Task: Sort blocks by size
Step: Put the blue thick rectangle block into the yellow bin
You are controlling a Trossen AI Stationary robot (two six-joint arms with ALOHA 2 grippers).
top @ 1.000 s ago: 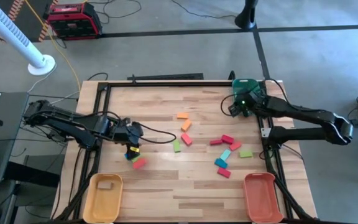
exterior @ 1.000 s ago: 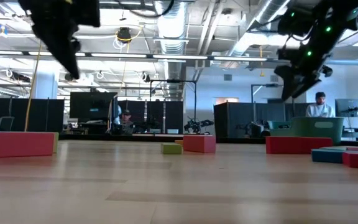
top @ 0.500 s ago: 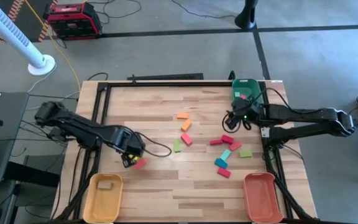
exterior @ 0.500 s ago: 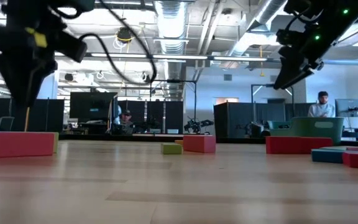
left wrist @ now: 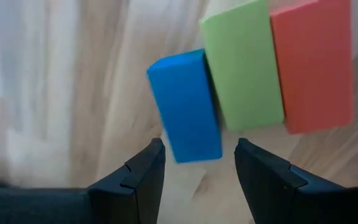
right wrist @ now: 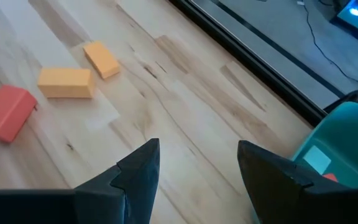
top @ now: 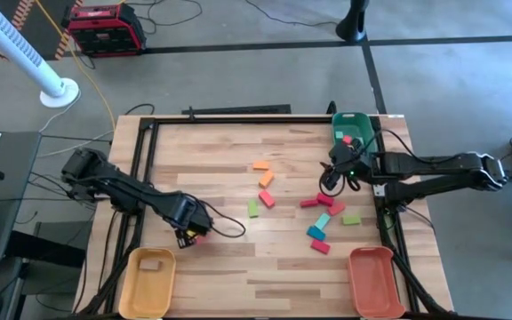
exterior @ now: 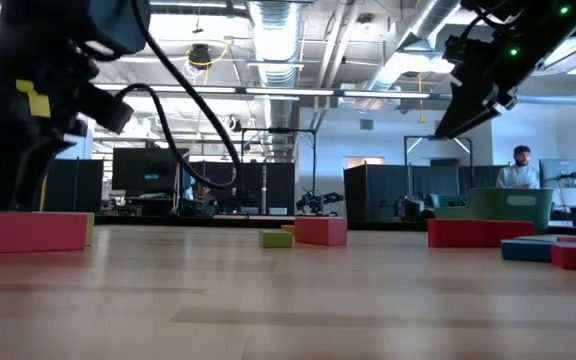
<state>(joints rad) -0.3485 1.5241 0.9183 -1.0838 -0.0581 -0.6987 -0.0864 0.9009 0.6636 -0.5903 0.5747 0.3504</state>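
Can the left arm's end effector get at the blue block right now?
Probably yes: the left end effector hangs open just over the blue block, nothing between them, though a green block crowds one side.

- Under the left arm, at about eight o'clock on the table, three blocks lie side by side, long edges touching: a blue block point(left wrist: 186, 107), a green block point(left wrist: 242, 64) in the middle and a red block point(left wrist: 311, 64).
- Near the table's centre, two orange blocks point(top: 261, 165) lie close together, one toward twelve o'clock of the other.
- Just toward six o'clock of them sit a small red block point(top: 267, 199) and a small green block point(top: 252, 209).
- Toward four o'clock lies a loose cluster: red bars point(top: 325, 199), teal-blue blocks point(top: 323, 220), a pale green block point(top: 351, 218), and a red block point(top: 320, 247) nearest the front edge.
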